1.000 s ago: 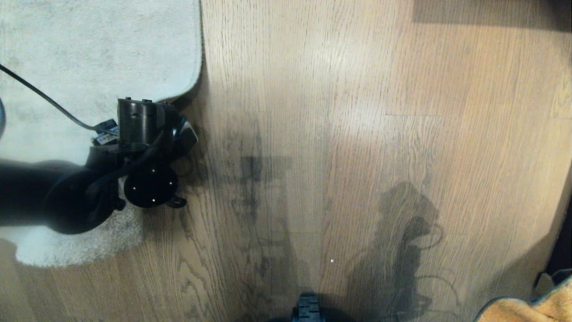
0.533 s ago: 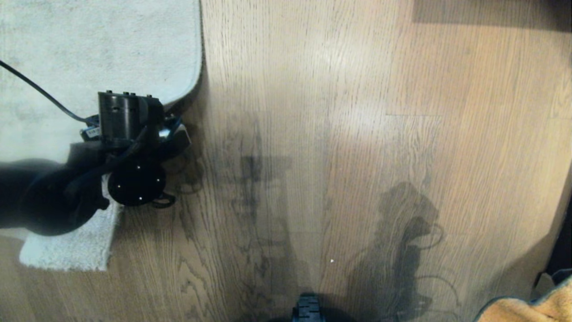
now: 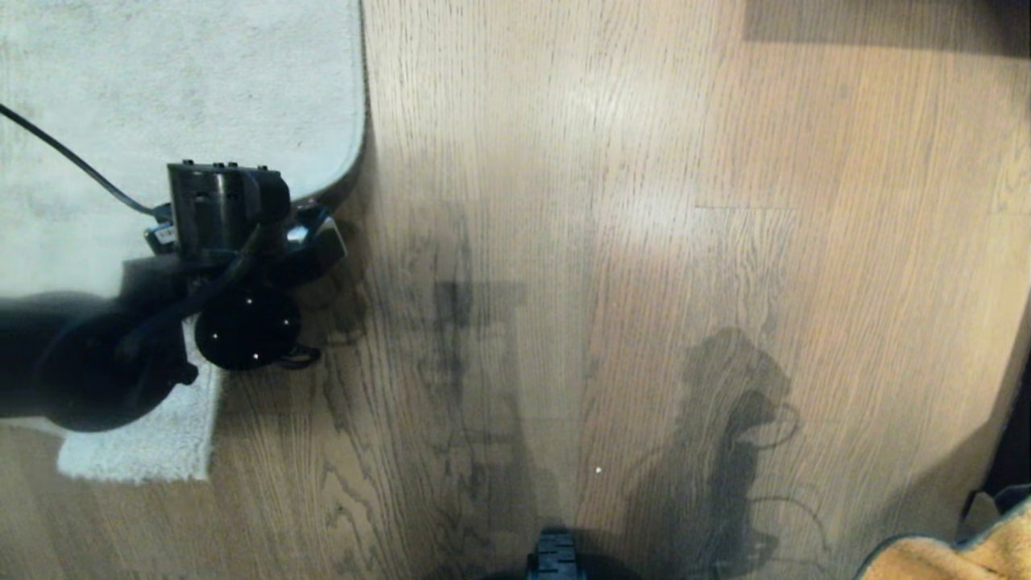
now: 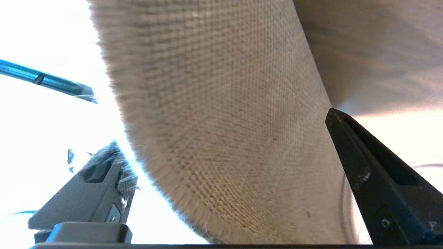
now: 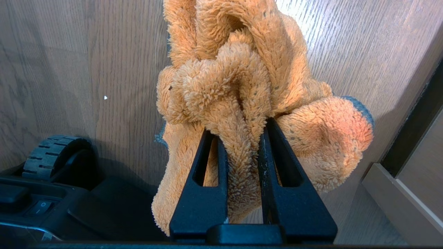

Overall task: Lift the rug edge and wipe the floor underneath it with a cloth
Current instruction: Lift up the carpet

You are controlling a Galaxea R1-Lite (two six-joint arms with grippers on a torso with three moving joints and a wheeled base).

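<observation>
straddling the rug edge (image 4: 235, 131) at the left of the frame, the left gripper (image 4: 228, 193) gapes wide; close firmly on the woven backing before lifting. lower right, the right gripper (image 5: 242, 145) pinches the cloth (image 5: 242, 86) above the floor (image 3: 644, 242)

Rug edge (image 4: 221, 131) backing noted coarse, woven, matt, pile short, cloth (image 5: 242, 86) fluffy microfibre, floor (image 3: 644, 201) smooth wood-look, slightly glossy.
</observation>
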